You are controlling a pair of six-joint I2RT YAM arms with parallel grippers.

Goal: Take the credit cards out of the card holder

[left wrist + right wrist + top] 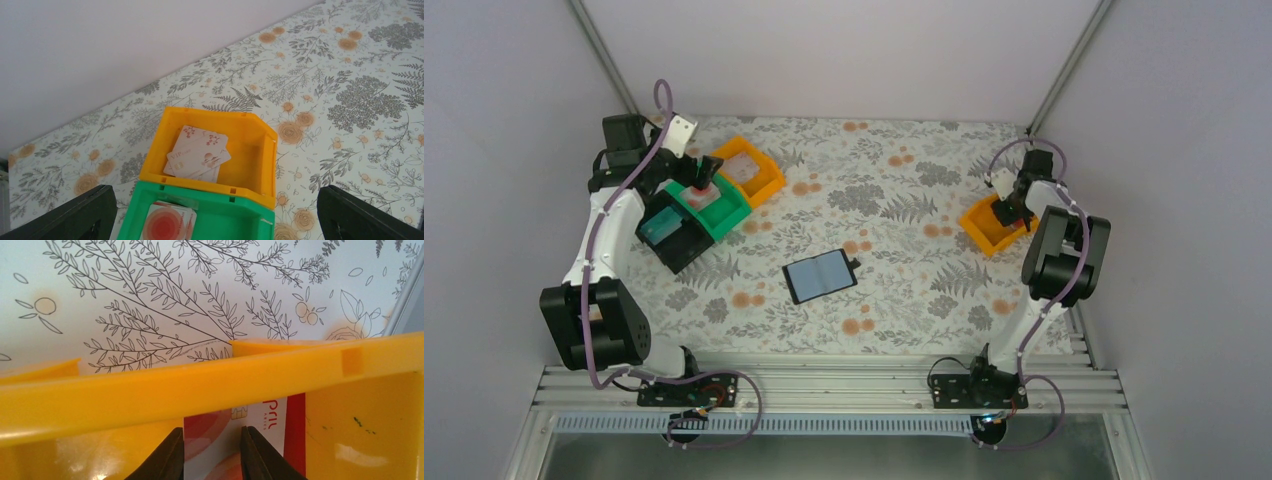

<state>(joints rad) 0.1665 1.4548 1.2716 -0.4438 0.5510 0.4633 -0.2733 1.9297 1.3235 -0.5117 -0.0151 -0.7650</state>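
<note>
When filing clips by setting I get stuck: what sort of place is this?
Probably a robot test booth: two arms bolted to a metal rail, plain white walls around, a flower-print table.

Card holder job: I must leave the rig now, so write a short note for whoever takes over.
Left gripper: wide open, empty, above the green tray.
Right gripper: inside the right orange tray, fingers narrowly apart, gripping nothing I can see; a red-and-white card lies beneath them.
Card holder: open flat mid-table, touched by neither arm; no card shows in it, though it is small in view.
Done: pale cards in the left orange tray, a red-circle card in the green tray, a bluish card in the black tray.
Left: check the holder's pockets, then pull both arms back.
</note>
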